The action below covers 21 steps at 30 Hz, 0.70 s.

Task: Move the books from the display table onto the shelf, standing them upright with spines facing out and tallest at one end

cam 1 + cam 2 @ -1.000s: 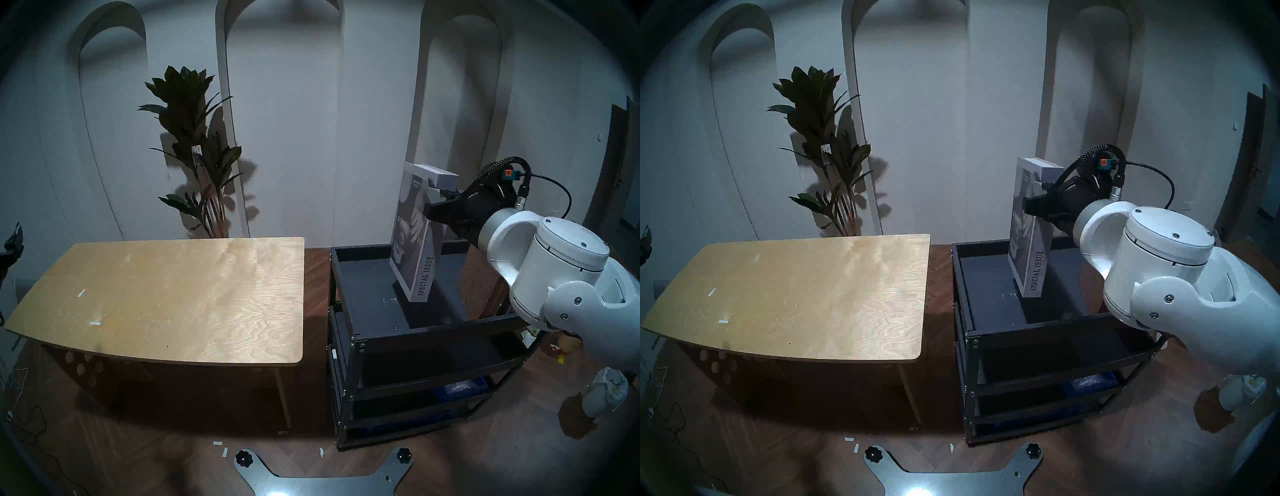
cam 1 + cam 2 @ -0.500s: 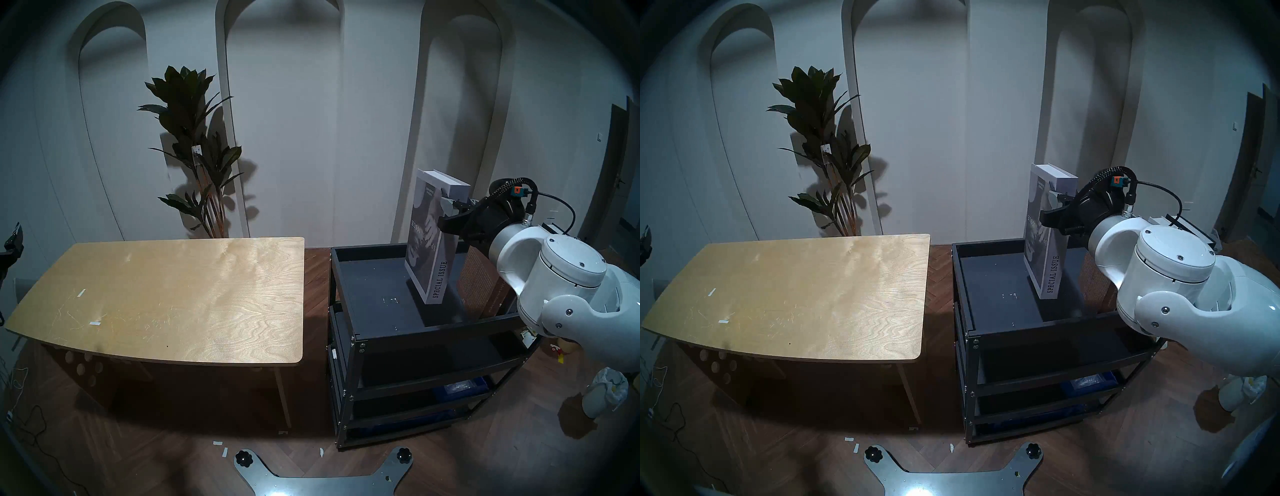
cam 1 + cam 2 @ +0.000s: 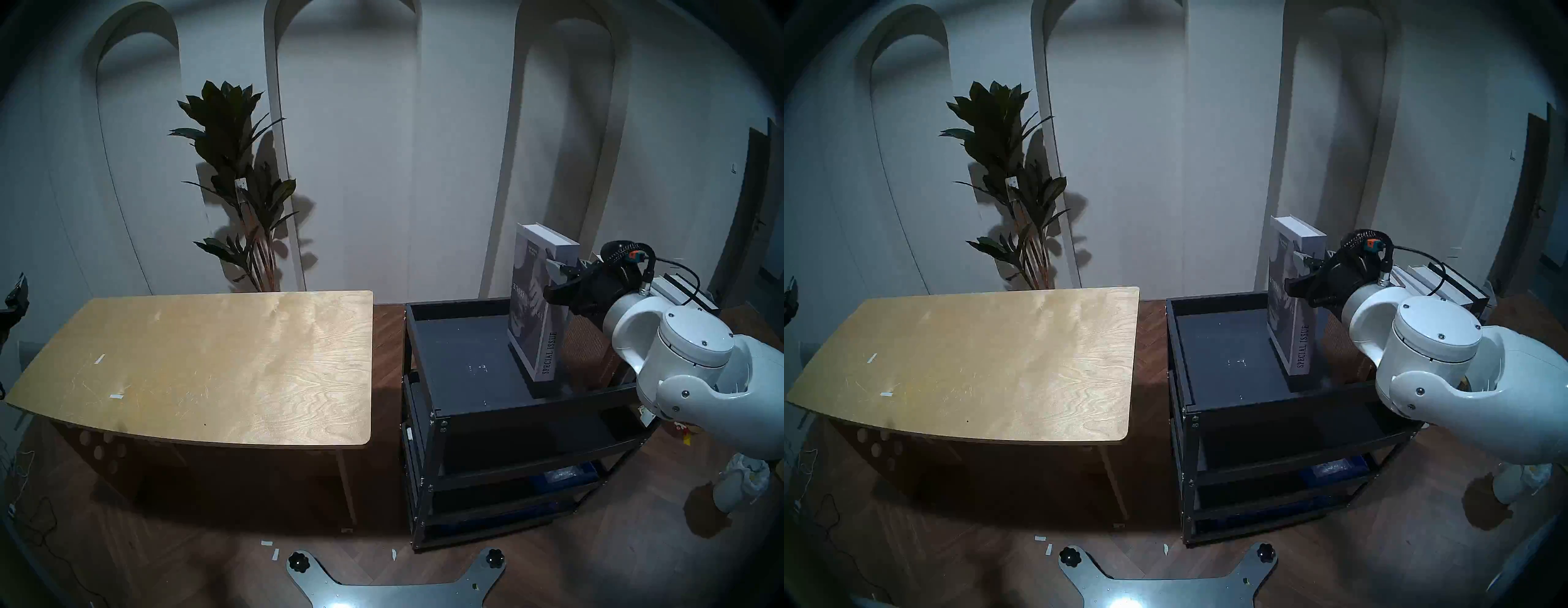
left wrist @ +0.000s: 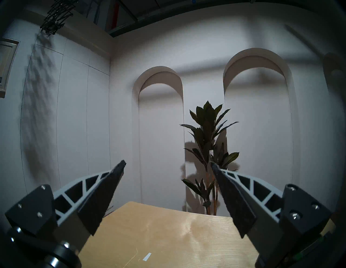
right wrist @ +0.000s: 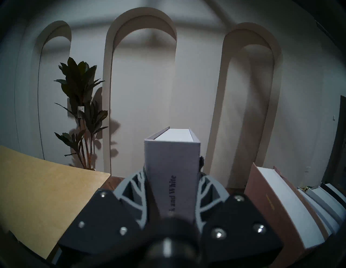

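Left gripper point(image 4: 168, 166): we find its fingers spread wide and empty, idle at the far left, off the display table's left end
Display table point(image 3: 203, 365): bare of books; we count only two scraps of white tape point(image 3: 116, 396) on the wood
Plant point(image 3: 237, 178): stands against the wall behind the table, clear of the work
Shelf point(image 3: 475, 414): right of the table; we see its top tray open across the left and middle
"SPECIAL ISSUE" book point(image 3: 547, 352): upright, spine toward us, over the right part of the tray; we cannot tell whether its foot rests on the tray yet
Right gripper point(image 5: 171, 179): clenched on this book, one finger on each cover
Shelved books point(image 5: 280, 207): a brown one and paler ones in a row just right of the held book, leaning away to the right
Progress: we judge this the last book; setting down and letting go remain
In the way: the leaning brown book point(image 3: 587, 348) beside the landing spot; whether the tallest stands at one end, we cannot tell
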Available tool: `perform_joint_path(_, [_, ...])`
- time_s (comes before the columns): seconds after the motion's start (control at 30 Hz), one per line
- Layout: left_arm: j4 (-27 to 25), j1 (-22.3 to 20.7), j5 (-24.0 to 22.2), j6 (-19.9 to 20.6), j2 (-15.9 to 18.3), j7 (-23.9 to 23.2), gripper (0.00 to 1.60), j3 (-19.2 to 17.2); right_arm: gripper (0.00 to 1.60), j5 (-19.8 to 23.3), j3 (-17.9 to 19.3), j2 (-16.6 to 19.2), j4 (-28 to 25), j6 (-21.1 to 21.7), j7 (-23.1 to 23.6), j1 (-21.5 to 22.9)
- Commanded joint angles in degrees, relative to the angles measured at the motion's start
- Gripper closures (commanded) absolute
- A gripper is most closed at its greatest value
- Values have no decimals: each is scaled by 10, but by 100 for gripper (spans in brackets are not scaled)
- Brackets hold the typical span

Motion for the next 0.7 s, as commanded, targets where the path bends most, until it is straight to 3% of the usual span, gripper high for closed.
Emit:
perform_joint_path(0.0, [-7, -2, 0, 0, 7, -1, 0, -9, 160, -25, 10, 9, 7, -33, 6, -46])
perform_joint_path(0.67, [-6, -3, 1, 0, 7, -1, 0, -9, 160, -61, 24, 14, 6, -97, -38, -147])
